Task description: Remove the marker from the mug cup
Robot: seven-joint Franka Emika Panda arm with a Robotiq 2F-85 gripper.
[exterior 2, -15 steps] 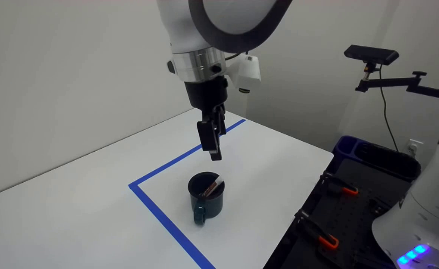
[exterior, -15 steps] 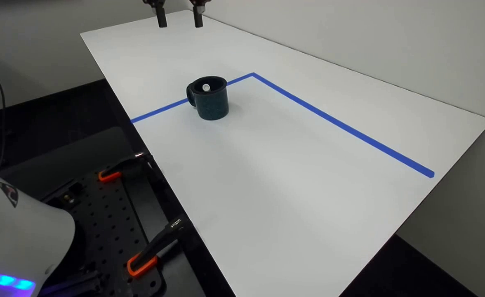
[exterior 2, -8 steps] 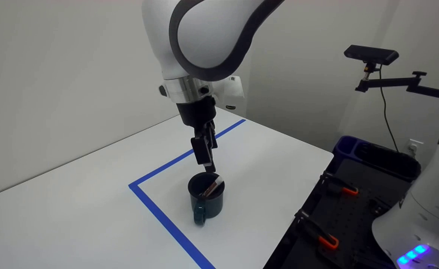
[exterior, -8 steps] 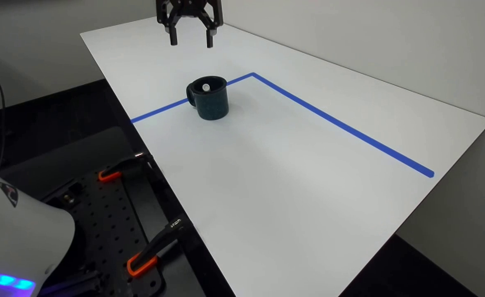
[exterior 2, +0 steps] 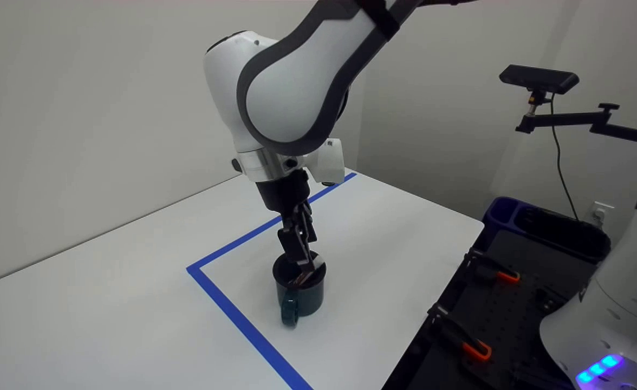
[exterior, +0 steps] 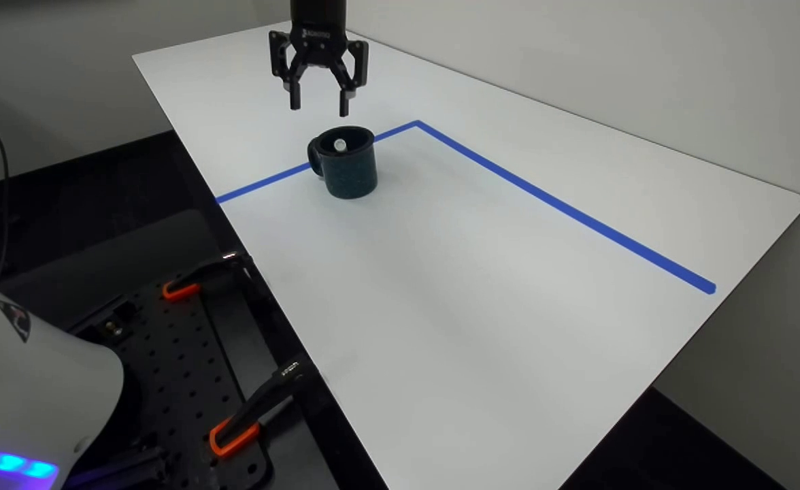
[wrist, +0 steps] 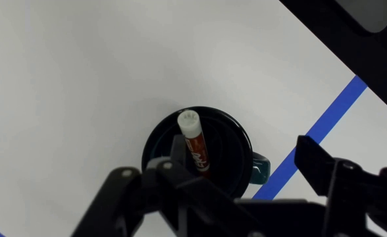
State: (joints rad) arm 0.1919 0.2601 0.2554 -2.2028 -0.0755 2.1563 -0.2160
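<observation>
The dark teal mug [exterior: 351, 173] stands upright on the white table in both exterior views [exterior 2: 307, 299], and it shows from above in the wrist view [wrist: 233, 151]. The marker [wrist: 196, 148], red with a white end and white lettering, leans inside it with the white end up near the rim. That white end also shows in the exterior views [exterior: 340, 145]. My gripper [exterior: 320, 109] is open and empty above the mug. In the wrist view [wrist: 241, 141] one finger overlaps the mug beside the marker; the other appears past the handle. The marker's lower end is hidden.
A blue tape line [exterior: 563, 207] runs with a corner on the white table [exterior: 481, 286]. A wall stands along the far side. Black clamps with orange parts [exterior: 233, 435] and the robot base [exterior: 39, 381] are beside the near edge. A dark bin [exterior 2: 562, 230] stands beyond.
My gripper has come down toward the mug and closer to it, staying open. The mug and the marker have not moved.
</observation>
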